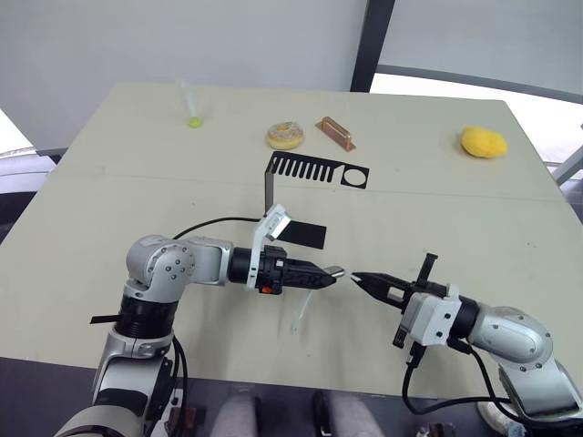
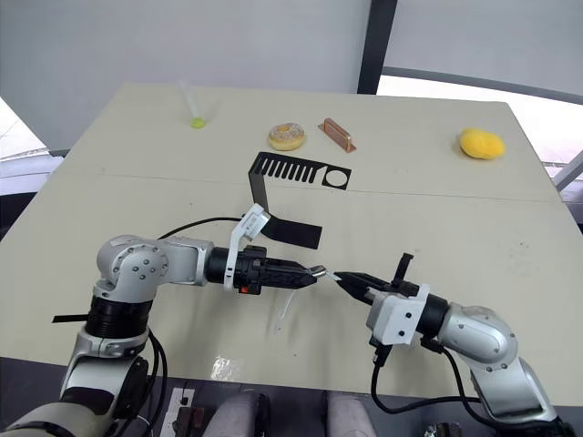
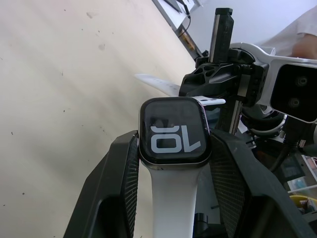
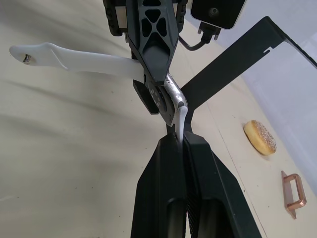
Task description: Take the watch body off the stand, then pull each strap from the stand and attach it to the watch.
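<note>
My left gripper (image 1: 332, 271) is shut on the watch body (image 3: 172, 131), a black case whose screen shows light digits. One white strap (image 3: 173, 198) is joined to the case; it runs back between the fingers and hangs toward the table (image 1: 298, 319). My right gripper (image 1: 357, 278) faces the left one tip to tip. It is shut on the second white strap (image 4: 182, 119), whose short free end touches the edge of the watch body (image 4: 171, 96). The black stand (image 1: 310, 171) is behind the grippers at mid-table, with nothing on its slotted top plate.
Along the far side of the table lie a doughnut (image 1: 285, 136), a copper-coloured bar (image 1: 335, 133), a yellow lump (image 1: 483, 142) and a clear tube with a green end (image 1: 193, 118). A black cable (image 1: 205, 223) trails from the left arm. The table's open top is below the grippers.
</note>
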You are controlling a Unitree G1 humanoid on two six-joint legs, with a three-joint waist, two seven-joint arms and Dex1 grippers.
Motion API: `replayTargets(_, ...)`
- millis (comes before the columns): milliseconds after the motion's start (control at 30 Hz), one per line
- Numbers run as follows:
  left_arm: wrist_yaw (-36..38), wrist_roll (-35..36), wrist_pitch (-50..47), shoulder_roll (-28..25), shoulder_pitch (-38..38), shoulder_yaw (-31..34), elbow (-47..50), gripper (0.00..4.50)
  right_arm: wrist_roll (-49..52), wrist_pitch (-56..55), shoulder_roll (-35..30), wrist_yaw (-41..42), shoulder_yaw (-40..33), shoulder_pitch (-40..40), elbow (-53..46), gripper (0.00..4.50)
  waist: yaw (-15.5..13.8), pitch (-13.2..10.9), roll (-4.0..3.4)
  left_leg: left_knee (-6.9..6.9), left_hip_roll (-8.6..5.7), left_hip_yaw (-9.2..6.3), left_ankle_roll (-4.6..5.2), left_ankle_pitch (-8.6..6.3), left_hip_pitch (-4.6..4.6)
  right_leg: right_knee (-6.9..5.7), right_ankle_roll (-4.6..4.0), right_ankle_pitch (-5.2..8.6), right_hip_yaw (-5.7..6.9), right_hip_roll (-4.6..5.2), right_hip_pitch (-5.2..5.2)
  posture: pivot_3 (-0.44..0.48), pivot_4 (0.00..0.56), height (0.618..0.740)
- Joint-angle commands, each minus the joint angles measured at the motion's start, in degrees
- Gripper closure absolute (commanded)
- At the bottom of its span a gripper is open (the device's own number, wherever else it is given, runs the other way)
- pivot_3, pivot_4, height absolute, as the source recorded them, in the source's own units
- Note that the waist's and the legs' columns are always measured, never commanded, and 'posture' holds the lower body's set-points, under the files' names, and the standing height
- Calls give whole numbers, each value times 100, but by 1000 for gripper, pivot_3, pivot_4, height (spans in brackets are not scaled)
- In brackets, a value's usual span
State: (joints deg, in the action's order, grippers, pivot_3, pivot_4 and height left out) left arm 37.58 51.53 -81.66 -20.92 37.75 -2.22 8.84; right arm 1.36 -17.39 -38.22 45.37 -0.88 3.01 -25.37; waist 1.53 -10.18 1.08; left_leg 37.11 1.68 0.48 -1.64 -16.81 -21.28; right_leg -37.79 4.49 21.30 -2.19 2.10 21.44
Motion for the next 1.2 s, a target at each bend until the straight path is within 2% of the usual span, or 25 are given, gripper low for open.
replayTargets(33,86,159,-4,117,90,-167,332,2919,20,-69,65,-146,48,-110,-197,4500,1,0,0,0,0,0,0,0,0,0,0,0,0,0,0,0,150,740)
replayTargets(1200,147,42,67,166,46,-308,426,2919,-209,-38,122,-156,297,-293,-72,4500,3,0,0,0,0,0,0,0,0,0,0,0,0,-1,0,0,150,740)
